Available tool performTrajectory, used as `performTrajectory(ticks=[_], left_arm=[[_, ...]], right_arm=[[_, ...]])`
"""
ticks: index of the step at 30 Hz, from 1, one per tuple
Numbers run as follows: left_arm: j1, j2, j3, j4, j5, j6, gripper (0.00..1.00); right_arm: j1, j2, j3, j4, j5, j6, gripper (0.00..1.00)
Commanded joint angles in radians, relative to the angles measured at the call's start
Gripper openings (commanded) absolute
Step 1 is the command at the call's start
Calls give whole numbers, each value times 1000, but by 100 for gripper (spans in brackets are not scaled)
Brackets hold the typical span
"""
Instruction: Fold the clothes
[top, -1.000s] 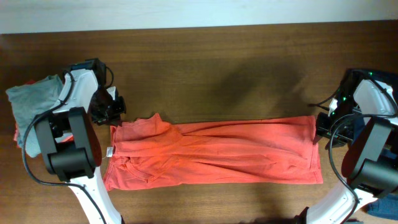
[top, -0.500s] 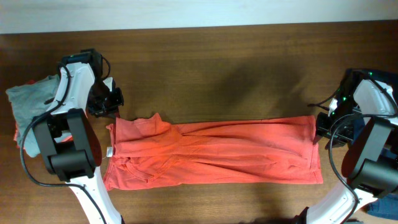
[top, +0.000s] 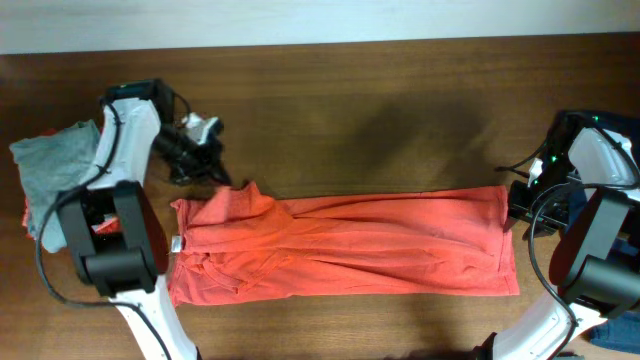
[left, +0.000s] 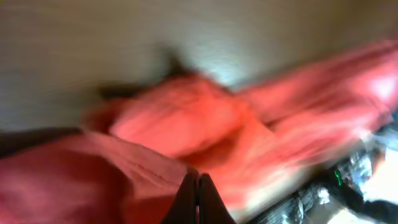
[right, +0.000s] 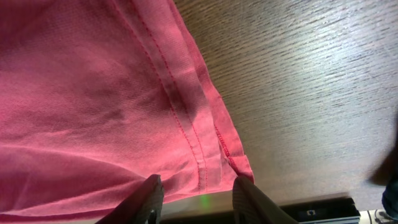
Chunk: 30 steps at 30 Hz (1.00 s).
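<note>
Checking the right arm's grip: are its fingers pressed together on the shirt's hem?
No, the right gripper stands with fingers apart, a hem corner of the orange shirt between them.

T-shirt (top: 345, 245): you see it orange-red, lying as one long band across the bench (top: 350, 110).
Left tool (top: 215, 172): near its upper-left corner.
Right tool (top: 515, 208): at its right edge.
Grey garment (top: 45, 165): folded at your far left.

The dark wooden table (top: 400, 110) I work at carries the orange-red T-shirt (top: 380, 245). It lies flat on the wood as a long band folded lengthwise, running from about 8 o'clock to 3 o'clock, its bunched, wrinkled end toward 8. At 9 o'clock, by the table's edge and apart from the shirt, I see a folded grey garment (top: 50, 165).
</note>
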Motion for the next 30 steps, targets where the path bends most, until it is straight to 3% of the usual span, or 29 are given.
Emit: performTrajectory(ticks=[1,7,18,30], left_arm=[[-93,-146,21,-92,232,339,1],[-243,-201,21,-164,245,416,1],[-481,-200,20,-254,167,415,0],[-555,-200,20,-259,120,411,1]], right_arm=[[-6,-28,13,-3,-9,5,41],[-6,-28,13,-3,-9,5,42],[-6,-28,13,-8,-9,5,41],[-6,-28,13,-16,-9,5,41]])
